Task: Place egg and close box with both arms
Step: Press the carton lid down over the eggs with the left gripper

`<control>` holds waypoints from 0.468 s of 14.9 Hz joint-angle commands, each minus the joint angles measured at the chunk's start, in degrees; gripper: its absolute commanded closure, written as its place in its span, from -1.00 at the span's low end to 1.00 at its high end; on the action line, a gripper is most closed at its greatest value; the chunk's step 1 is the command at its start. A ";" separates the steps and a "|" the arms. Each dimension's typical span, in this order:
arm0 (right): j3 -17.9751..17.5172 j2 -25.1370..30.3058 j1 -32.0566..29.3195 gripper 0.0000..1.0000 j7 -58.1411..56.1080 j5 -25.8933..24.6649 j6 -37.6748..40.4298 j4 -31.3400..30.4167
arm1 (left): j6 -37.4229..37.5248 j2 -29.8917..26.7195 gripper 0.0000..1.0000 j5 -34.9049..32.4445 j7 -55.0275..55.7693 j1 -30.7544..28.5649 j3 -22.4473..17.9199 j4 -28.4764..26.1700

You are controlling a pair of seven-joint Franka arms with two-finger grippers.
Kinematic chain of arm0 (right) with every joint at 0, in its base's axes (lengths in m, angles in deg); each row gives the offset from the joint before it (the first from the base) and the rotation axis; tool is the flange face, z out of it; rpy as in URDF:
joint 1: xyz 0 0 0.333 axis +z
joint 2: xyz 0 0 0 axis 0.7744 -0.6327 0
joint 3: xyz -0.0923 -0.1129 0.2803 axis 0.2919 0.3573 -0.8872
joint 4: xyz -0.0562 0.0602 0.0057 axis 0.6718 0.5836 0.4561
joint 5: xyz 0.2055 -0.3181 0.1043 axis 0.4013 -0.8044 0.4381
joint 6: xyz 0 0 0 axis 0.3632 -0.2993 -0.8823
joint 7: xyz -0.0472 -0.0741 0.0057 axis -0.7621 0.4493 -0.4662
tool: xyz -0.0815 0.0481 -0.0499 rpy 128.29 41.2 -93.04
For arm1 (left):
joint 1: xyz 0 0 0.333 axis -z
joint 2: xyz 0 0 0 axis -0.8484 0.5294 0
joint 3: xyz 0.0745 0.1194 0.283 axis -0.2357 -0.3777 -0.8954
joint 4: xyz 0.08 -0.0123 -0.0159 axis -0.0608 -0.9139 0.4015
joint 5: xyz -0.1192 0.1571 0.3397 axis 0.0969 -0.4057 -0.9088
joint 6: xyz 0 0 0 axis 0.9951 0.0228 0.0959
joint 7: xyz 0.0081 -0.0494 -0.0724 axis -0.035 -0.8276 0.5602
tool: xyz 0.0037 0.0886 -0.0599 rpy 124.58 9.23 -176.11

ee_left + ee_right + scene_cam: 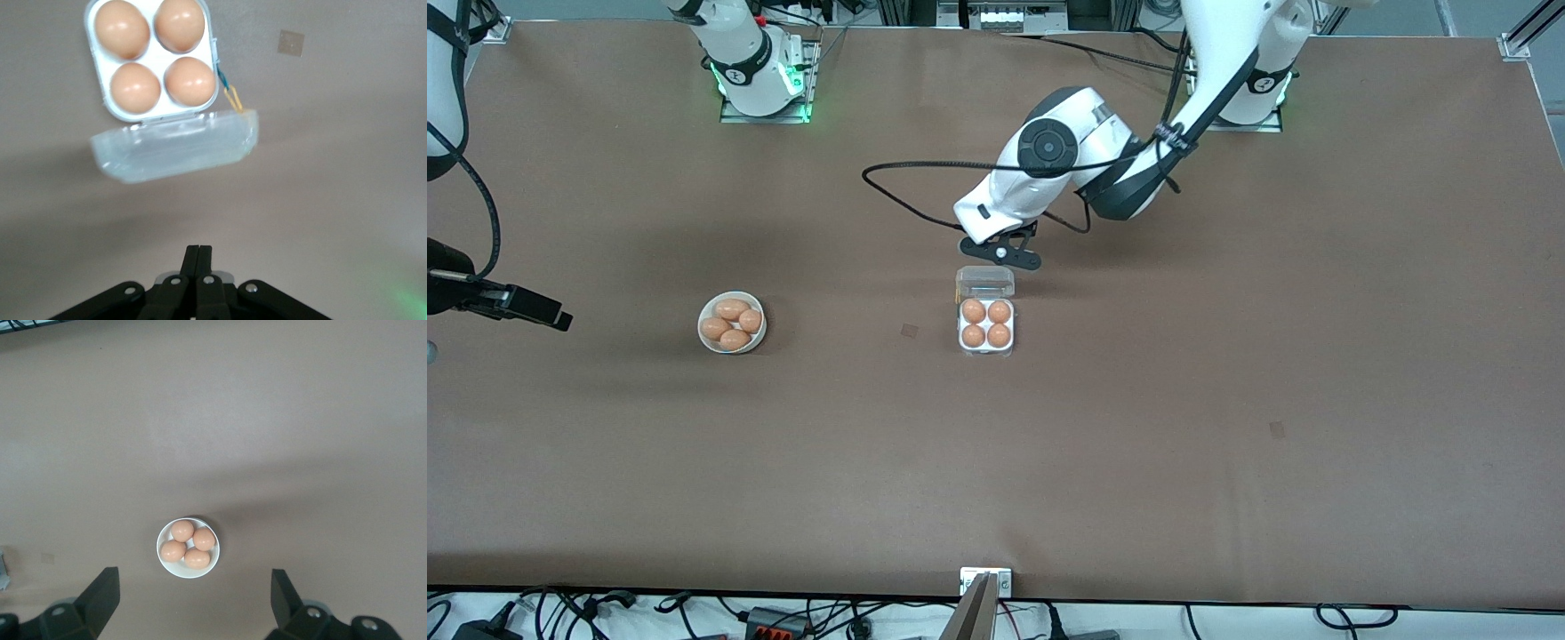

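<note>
Four eggs (987, 324) fill the cells of the box (987, 348), which sits mid-table with its clear lid (984, 282) swung open and lying flat on the side farther from the front camera. Left gripper (1002, 253) hangs over the table just beside the lid's free edge, its fingers (198, 263) pressed together and holding nothing. Right gripper (193, 600) waits at the right arm's end of the table (high up), fingers spread wide and empty; a white bowl (704, 336) with four more eggs (733, 324) sits below it.
</note>
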 commanded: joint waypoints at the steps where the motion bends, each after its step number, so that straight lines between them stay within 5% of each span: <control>1: -0.43 0.88 1.64 -1.00 -0.28 -3.45 4.27 0.38 | -4.14 3.91 0.99 -8.41 3.14 0.60 -0.39 1.25; 7: 0.89 2.71 2.53 -1.00 1.57 -4.52 0.43 -0.22 | -14.35 7.69 0.99 -17.41 4.29 -0.54 -2.58 5.19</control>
